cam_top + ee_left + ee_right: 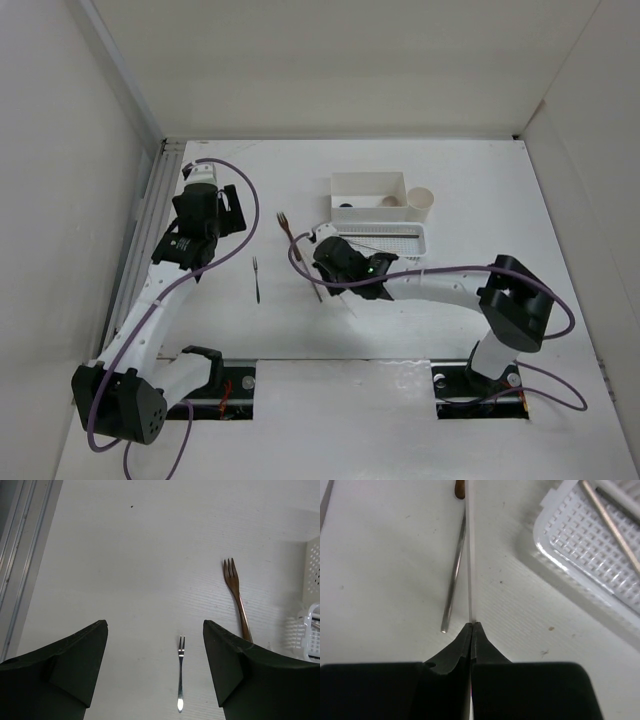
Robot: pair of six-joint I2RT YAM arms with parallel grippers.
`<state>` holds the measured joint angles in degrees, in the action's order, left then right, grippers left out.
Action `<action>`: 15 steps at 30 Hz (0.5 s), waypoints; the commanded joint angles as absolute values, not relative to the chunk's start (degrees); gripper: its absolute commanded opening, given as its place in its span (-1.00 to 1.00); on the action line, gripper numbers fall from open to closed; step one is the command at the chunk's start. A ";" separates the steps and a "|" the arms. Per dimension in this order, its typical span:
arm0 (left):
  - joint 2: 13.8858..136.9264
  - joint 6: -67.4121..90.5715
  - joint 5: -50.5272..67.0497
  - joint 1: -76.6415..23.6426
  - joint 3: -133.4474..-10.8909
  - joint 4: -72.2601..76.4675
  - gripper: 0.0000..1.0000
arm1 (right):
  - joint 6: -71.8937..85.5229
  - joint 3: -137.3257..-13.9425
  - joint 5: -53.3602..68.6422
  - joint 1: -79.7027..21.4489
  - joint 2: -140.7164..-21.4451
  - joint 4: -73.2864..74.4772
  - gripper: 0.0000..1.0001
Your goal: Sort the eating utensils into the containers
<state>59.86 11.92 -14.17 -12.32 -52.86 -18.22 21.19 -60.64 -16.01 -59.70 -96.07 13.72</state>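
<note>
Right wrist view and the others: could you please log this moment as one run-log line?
right gripper: shut on pale chopstick | left gripper: open, empty | basket: holds chopsticks | small fork: on table

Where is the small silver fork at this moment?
In the top view the small silver fork lies left of centre on the table, between the left arm and the brown fork, touching neither.

Long fork (232,582) brown; small fork (180,675) silvery; chopstick (470,555) whitish, perhaps; basket (590,550) white, grid-perforated.
</note>
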 commanded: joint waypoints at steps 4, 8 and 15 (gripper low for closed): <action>58.89 12.66 -13.89 -12.57 -51.94 -16.44 0.48 | -9.01 -70.46 -9.42 -56.35 -91.05 23.70 -1.00; 60.02 12.66 -10.47 -11.51 -51.94 -16.44 0.48 | -29.41 -72.16 -9.40 -53.18 -89.30 30.32 -1.00; 64.42 12.13 -1.85 -8.01 -54.75 -17.58 0.37 | -40.96 -75.50 6.75 -39.38 -88.94 33.83 -0.99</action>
<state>63.26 11.90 -6.57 -9.43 -52.80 -18.24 -33.04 -72.10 -2.72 -42.44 -88.77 30.13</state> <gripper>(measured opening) 0.687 0.009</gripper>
